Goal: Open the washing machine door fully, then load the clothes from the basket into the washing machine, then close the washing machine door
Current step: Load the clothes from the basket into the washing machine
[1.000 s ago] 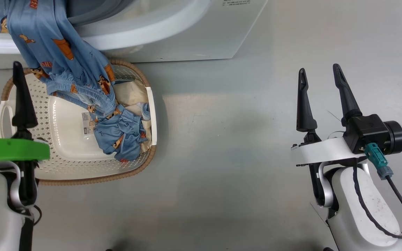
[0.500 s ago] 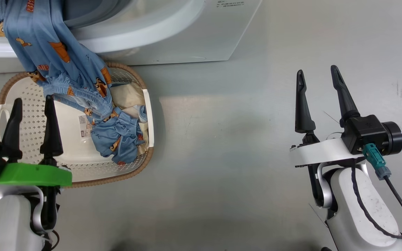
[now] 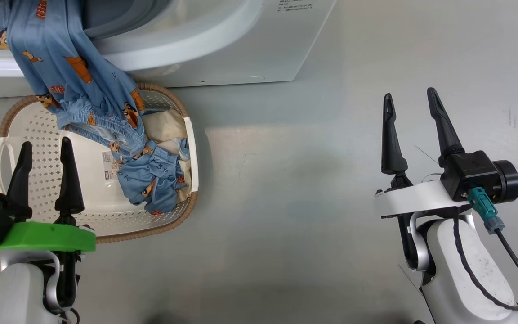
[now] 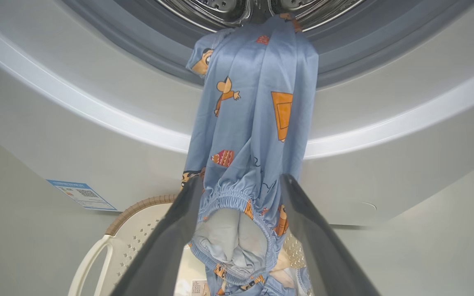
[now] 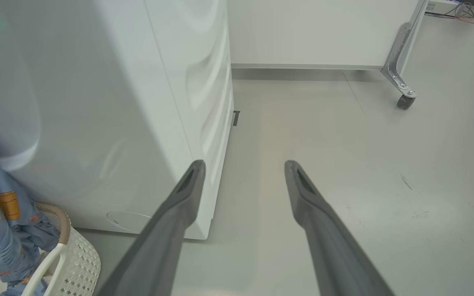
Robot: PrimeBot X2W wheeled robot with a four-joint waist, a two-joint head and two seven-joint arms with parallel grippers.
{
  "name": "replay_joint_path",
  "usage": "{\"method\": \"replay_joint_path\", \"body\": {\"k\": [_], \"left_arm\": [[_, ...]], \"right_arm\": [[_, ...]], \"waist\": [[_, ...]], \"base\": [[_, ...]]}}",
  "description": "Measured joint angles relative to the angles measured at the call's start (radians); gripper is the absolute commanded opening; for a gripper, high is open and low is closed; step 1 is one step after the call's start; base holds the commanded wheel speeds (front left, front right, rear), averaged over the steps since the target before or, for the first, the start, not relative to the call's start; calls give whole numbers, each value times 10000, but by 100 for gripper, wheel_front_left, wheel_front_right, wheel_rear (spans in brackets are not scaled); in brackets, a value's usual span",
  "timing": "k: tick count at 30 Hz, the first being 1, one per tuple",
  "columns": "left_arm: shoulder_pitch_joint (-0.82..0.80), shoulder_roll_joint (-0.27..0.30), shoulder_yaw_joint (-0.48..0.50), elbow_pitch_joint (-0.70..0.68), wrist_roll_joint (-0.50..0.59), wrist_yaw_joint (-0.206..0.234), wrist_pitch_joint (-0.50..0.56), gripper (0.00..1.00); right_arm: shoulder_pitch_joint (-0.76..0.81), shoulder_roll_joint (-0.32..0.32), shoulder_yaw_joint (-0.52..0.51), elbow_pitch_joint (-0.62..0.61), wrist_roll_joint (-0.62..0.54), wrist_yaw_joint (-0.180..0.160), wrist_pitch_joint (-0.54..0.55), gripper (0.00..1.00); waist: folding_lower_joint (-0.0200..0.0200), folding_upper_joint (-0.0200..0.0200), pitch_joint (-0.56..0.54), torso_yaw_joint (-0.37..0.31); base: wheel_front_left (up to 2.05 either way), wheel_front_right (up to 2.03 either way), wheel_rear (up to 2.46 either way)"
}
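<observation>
Half hanging, half heaped: showing the clothes (image 3: 61,58) as light blue fabric printed with small orange cartoon figures. Trailing one long piece from the grey rubber-ringed mouth of the washing machine (image 3: 241,45) at the upper left of the head view, down over the smooth white front and into the basket (image 3: 142,227). Ending that piece in a gathered elastic hem, opening onto a paler lining at the lower centre of the left wrist view. Lying crumpled beside a cream part against the basket's right wall, centre left of the head view. Showing the basket as a rounded cream plastic tub, pierced with rows of small holes, rimmed in brown woven-look trim, carrying a barcode label (image 3: 107,158) on its smooth bottom. Catching a strip of shiny steel drum (image 4: 220,6) at the top edge of the left wrist view. Hovering the left gripper (image 3: 46,143) at the lower left over the basket's near side, fingers spread apart, gripping nothing. Holding the right gripper (image 3: 410,92) at the right over grey floor (image 3: 286,180), well apart from the basket, fingers likewise spread and empty.
</observation>
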Motion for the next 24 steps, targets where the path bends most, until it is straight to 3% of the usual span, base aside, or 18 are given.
{"method": "replay_joint_path", "body": {"k": [12,24], "left_arm": [[-2,-113,-61,-40,-4,0,0,100],[-121,-29,-581,936,0,0,0,100]], "right_arm": [[0,0,-2,-4,50,0,0,100],[0,0,29,-31,77,0,0,100]], "waist": [[0,0,-27,-11],[0,0,117,-114]], "base": [[0,0,0],[0,0,0]]}}
